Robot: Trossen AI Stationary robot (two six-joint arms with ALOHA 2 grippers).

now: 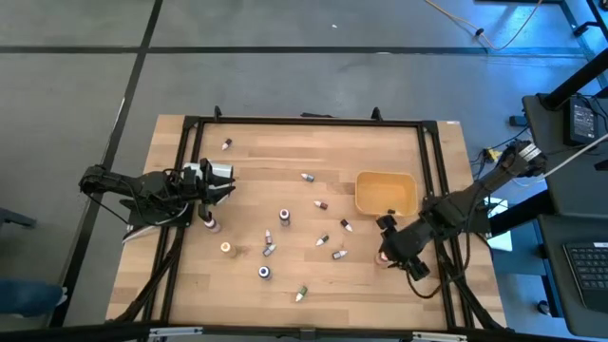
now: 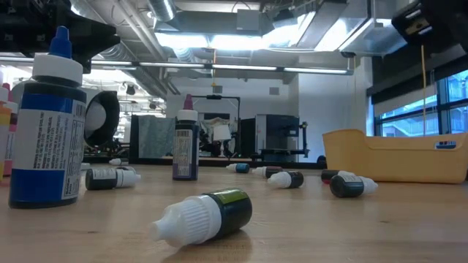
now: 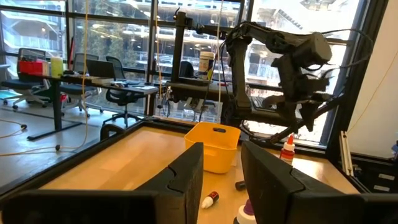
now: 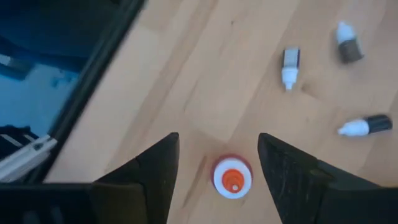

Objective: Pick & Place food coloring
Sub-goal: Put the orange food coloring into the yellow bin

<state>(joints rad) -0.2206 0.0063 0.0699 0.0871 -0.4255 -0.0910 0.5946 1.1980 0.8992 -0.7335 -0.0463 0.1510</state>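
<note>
we're hovering the right tool (image 4: 217, 162), fingers spread, straight over an upright orange-capped bottle (image 4: 232, 177) standing between them.

free: bare wood behind tray (image 1: 385, 193) | blocked: scattered bottles (image 1: 285, 217) mid-table

Even overhead light on the pale wooden tabletop (image 1: 313, 190), shadows soft and short. Low view: bright ceiling strip lights (image 2: 219, 40) glare white; the near blue-labelled bottle (image 2: 47, 128) is slightly soft. Left wrist view: daylight through tall windows (image 3: 124, 37), backlit. Right wrist view blurred throughout, probably motion; the dark fingers (image 4: 143, 180) stay unfocused.
</note>
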